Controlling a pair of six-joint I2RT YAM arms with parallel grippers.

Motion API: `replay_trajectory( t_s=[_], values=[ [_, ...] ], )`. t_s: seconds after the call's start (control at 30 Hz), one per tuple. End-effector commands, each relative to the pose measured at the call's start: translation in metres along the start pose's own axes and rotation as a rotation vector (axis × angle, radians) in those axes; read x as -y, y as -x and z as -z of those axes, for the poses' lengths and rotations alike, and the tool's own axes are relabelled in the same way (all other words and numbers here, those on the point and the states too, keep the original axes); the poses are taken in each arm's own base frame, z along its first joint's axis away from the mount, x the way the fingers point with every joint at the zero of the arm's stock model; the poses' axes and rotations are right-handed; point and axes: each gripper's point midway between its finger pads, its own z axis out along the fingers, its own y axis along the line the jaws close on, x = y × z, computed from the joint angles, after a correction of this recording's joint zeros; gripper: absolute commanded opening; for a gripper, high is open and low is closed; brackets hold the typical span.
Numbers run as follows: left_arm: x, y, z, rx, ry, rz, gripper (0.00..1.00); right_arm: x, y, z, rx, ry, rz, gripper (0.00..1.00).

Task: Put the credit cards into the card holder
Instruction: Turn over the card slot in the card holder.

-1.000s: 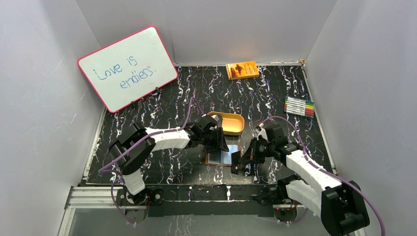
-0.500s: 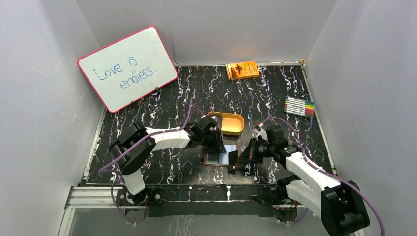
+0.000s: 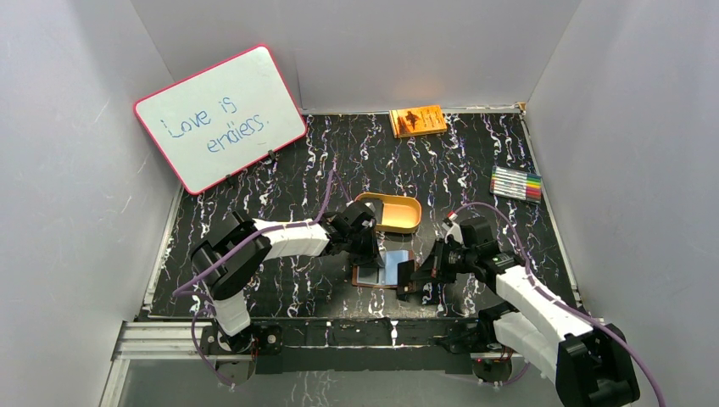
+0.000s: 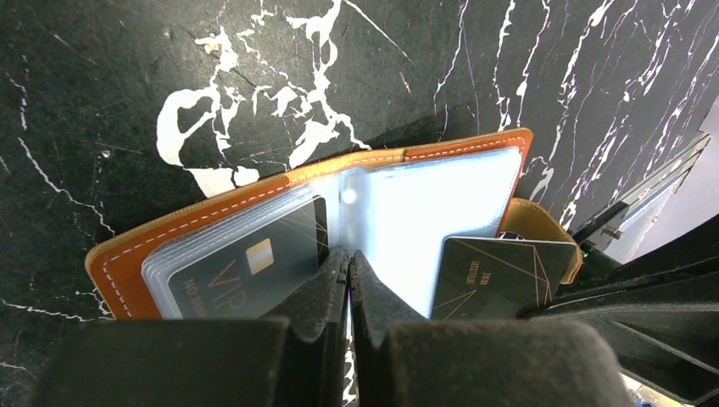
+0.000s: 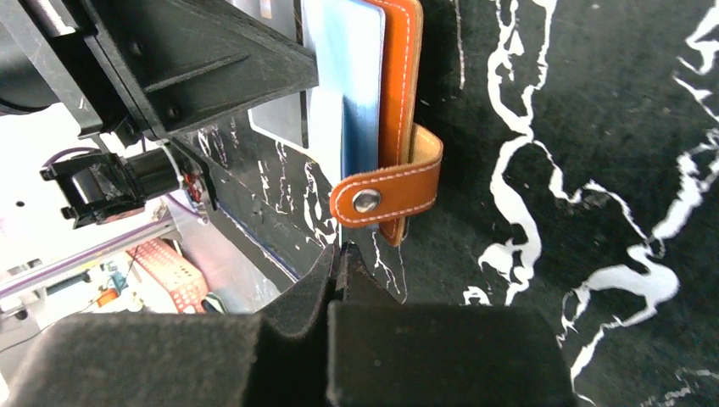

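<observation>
The left end effector point(image 4: 348, 259) has closed up.

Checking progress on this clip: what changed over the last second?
The left gripper closed over the card holder's clear sleeves; whether it pinches one is unclear. The right gripper, shut on a dark card, edged left toward the holder. Whiteboard, tray, book and markers stayed put.

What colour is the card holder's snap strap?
The strap is orange-brown leather, pale stitching; best in right wrist view.
</observation>
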Motion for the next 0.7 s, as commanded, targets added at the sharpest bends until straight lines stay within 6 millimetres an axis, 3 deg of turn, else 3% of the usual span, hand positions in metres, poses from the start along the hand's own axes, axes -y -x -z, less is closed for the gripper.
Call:
replay_trajectory(
  t_s=[0.0,0.13,0.27,0.37,0.5,0.67],
  values=[
    [-0.018,-0.010,-0.001,-0.029,0.076,-0.004,0.00,0.005,0.009,0.012,0.056,-0.096,0.030,0.00],
    [-0.014,-0.009,0.000,-0.029,0.063,-0.013,0.13,0.012,0.001,0.010,0.017,-0.113,0.017,0.00],
    [-0.008,-0.007,0.003,-0.026,0.047,-0.017,0.38,0.018,-0.004,0.006,-0.010,-0.122,-0.004,0.00],
    [-0.004,-0.006,0.004,-0.025,0.034,-0.022,0.50,0.017,-0.003,0.004,-0.015,-0.112,-0.005,0.00],
    [-0.005,-0.007,0.002,-0.034,0.033,-0.027,0.56,0.017,-0.003,0.000,-0.037,-0.102,-0.012,0.00],
    [-0.008,-0.009,-0.003,-0.051,0.045,-0.022,0.57,0.011,-0.001,-0.003,-0.043,-0.070,-0.003,0.00]
  ],
)
